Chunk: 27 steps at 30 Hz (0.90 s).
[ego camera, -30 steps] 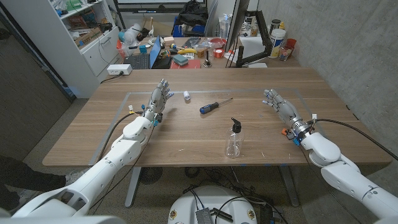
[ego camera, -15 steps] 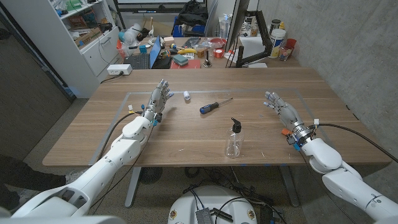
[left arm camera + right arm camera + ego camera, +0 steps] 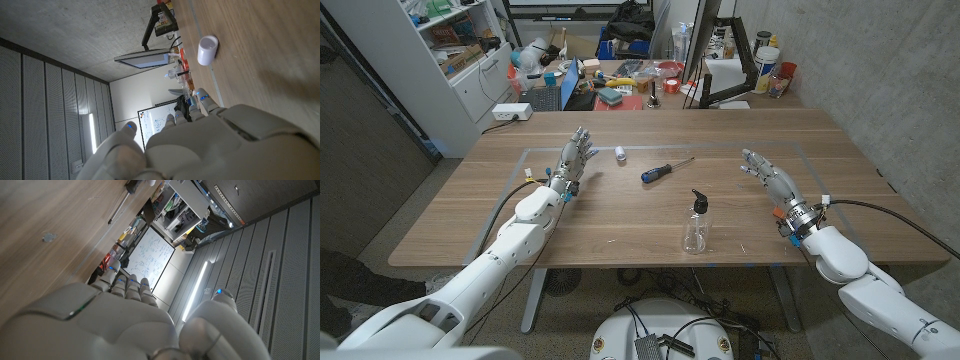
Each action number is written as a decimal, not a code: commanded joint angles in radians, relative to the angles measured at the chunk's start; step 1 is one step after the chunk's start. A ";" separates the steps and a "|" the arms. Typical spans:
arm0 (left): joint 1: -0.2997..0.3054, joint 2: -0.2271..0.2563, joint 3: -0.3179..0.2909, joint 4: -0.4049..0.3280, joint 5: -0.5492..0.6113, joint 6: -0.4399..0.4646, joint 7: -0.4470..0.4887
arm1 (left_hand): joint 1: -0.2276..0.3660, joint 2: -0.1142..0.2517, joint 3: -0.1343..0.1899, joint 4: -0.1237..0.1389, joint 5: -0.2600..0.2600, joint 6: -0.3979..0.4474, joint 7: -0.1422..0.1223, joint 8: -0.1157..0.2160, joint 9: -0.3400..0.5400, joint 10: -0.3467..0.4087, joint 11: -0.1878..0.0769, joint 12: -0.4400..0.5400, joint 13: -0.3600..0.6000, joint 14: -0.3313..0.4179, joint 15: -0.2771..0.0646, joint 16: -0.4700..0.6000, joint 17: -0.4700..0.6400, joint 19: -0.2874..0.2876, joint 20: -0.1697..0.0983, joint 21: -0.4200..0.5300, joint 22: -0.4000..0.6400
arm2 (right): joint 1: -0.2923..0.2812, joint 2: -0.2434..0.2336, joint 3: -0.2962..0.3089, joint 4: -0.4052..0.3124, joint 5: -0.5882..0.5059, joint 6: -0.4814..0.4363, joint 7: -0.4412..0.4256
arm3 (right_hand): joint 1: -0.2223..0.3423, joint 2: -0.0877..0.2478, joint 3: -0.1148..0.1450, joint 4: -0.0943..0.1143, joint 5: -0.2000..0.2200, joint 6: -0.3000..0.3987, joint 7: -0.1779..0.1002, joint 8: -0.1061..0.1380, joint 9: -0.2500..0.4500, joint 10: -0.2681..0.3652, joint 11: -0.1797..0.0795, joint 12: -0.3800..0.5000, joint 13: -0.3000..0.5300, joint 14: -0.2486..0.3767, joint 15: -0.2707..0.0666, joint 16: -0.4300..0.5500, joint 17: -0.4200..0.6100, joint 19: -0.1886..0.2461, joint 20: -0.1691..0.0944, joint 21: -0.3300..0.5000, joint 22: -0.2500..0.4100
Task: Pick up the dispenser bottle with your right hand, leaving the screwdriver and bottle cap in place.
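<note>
Clear plastic dispenser bottle (image 3: 696,228) stands near the table's (image 3: 620,215) six-o'clock edge, apparently empty, so light, slick, tippy; I'd wrap its body below the pump. My right hand (image 3: 767,174) waits open at its one o'clock, well apart.

Head cam: fixed, high, looks down over the wooden table (image 3: 620,215) w/ both arms entering from the bottom corners; whole tabletop plus cluttered room behind. Left wrist cam: close behind the left hand (image 3: 210,145), turned view, skims along the tabletop; shares the white bottle cap (image 3: 207,50) w/ head cam. Right wrist cam: close behind the right hand (image 3: 115,320), also turned; shares the screwdriver (image 3: 131,191) and table surface w/ head cam.
</note>
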 commanded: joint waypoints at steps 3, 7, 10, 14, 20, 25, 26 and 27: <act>-0.005 0.004 0.001 0.005 0.002 0.004 -0.003 | -0.002 0.118 -0.001 -0.001 0.007 -0.207 0.003 0.005 0.005 -0.188 -0.003 0.005 0.006 -0.214 -0.061 0.005 0.004 -0.234 -0.093 -0.001 0.005 | -0.051 -0.012 0.011 -0.036 -0.069 0.011 -0.058 | -0.002 -0.010 -0.006 0.002 0.009 0.007 0.047 0.005 0.006 0.005 -0.003 0.008 0.001 0.000 0.002 0.003 0.002 0.003 -0.007 -0.002 0.003; -0.003 0.003 0.002 0.001 0.003 0.004 -0.003 | -0.002 0.119 0.000 -0.001 0.007 -0.209 0.003 0.005 0.005 -0.190 -0.004 0.004 0.006 -0.214 -0.061 0.004 0.004 -0.235 -0.093 -0.001 0.005 | -0.072 -0.014 0.020 -0.044 -0.065 0.010 -0.068 | -0.002 -0.010 -0.008 0.002 0.011 0.007 0.046 0.005 0.006 0.006 -0.001 0.008 0.001 0.001 0.002 0.004 0.002 0.005 -0.006 -0.003 0.003; -0.002 0.002 0.004 -0.002 0.006 0.004 0.000 | -0.001 0.119 0.000 -0.001 0.007 -0.209 0.003 0.005 0.005 -0.189 -0.005 0.005 0.006 -0.214 -0.061 0.004 0.004 -0.235 -0.093 -0.001 0.005 | -0.087 -0.017 0.027 -0.047 -0.069 0.013 -0.076 | -0.001 -0.008 -0.009 0.002 0.013 0.007 0.046 0.004 0.006 0.006 -0.002 0.009 0.001 0.003 0.002 0.004 0.002 0.007 -0.006 -0.004 0.003; 0.001 0.005 0.006 -0.014 0.010 0.013 0.009 | -0.001 0.120 0.000 -0.001 0.007 -0.209 0.003 0.005 0.005 -0.190 -0.001 0.005 0.006 -0.215 -0.061 0.004 0.004 -0.234 -0.094 -0.001 0.005 | -0.106 -0.021 0.036 -0.054 -0.072 0.014 -0.085 | 0.002 -0.003 -0.009 0.001 0.015 0.006 0.046 0.004 0.006 0.007 -0.001 0.010 0.001 0.005 0.003 0.005 0.002 0.011 -0.006 -0.005 0.003; 0.005 0.006 0.007 -0.028 0.013 0.018 0.019 | 0.000 0.122 0.002 -0.001 0.007 -0.210 0.005 0.005 0.005 -0.191 0.001 0.005 0.006 -0.215 -0.060 0.004 0.004 -0.235 -0.092 -0.001 0.005 | -0.119 -0.017 0.045 -0.055 -0.075 0.023 -0.094 | 0.006 -0.004 -0.011 -0.002 0.018 0.008 0.048 0.005 0.006 0.008 0.001 0.011 0.002 0.007 0.004 0.006 0.002 0.016 -0.008 -0.006 0.003; 0.004 0.006 0.010 -0.032 0.015 0.024 0.021 | 0.000 0.123 0.003 -0.001 0.008 -0.212 0.004 0.005 0.005 -0.192 -0.005 0.004 0.006 -0.217 -0.062 0.004 0.004 -0.237 -0.093 -0.002 0.005 | -0.134 -0.016 0.049 -0.065 -0.090 0.017 -0.107 | 0.009 -0.006 -0.014 -0.004 0.021 0.008 0.048 0.005 0.006 0.009 0.001 0.011 0.002 0.008 0.005 0.006 0.002 0.019 -0.009 -0.008 0.003; 0.004 0.005 0.011 -0.032 0.014 0.024 0.020 | 0.000 0.123 0.003 -0.001 0.008 -0.212 0.004 0.005 0.005 -0.192 -0.005 0.004 0.006 -0.217 -0.062 0.004 0.004 -0.237 -0.093 -0.002 0.005 | -0.137 -0.013 0.049 -0.064 -0.088 0.021 -0.108 | 0.010 -0.006 -0.014 -0.004 0.021 0.008 0.048 0.005 0.006 0.009 0.000 0.011 0.002 0.008 0.005 0.006 0.002 0.020 -0.008 -0.008 0.003; 0.004 0.004 0.011 -0.031 0.015 0.024 0.022 | 0.000 0.123 0.004 -0.001 0.007 -0.212 0.004 0.005 0.005 -0.191 -0.002 0.005 0.006 -0.217 -0.061 0.004 0.004 -0.236 -0.093 -0.002 0.005 | -0.139 -0.010 0.049 -0.061 -0.090 0.028 -0.109 | 0.010 -0.006 -0.015 -0.005 0.022 0.009 0.047 0.005 0.006 0.009 0.000 0.011 0.002 0.009 0.004 0.006 0.002 0.020 -0.008 -0.009 0.003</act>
